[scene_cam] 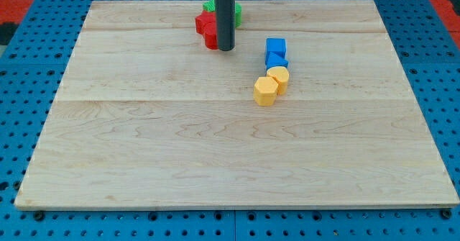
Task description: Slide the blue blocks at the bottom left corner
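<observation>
Two blue blocks [276, 52] sit touching each other, one behind the other, on a pale wooden desk [144, 162], toward the view's top and slightly right of centre. The farther one looks like a cube; the nearer one's shape is harder to make out. Just below them, touching, lie two yellow blocks [271, 85], one rounded and one hexagonal, trailing toward the view's bottom left.

To the left of the blue blocks, well apart from them, stands the dark rod. My tip [226, 49] rests against a red block [207, 29], with a green block [210, 7] partly hidden behind the rod. The tool is a plain rod with nothing to open or close, and it holds nothing.

To do this step well, the tip should probably travel round to the upper right side of the blue blocks, then push them diagonally toward the desk's bottom left corner. The yellow blocks lie directly in that path, so they may be swept along or may split the blue pair apart.
</observation>
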{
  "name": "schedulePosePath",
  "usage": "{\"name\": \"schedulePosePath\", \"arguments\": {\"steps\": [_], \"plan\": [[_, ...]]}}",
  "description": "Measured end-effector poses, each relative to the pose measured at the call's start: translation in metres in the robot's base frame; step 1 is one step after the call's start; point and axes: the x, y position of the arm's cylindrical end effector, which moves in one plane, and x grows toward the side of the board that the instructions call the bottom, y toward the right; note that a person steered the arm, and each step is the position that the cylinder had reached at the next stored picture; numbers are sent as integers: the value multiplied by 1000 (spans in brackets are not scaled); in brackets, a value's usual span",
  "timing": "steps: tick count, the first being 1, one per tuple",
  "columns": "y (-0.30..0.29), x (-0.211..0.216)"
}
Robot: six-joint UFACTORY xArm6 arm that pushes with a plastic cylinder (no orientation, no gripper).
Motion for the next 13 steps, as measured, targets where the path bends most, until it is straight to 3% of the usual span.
{"name": "schedulePosePath", "arguments": {"steps": [2, 4, 6, 9, 10, 13], "plan": [[103, -9], [57, 82], [52, 177], [-56, 167], [-60, 189], [-205, 201]]}}
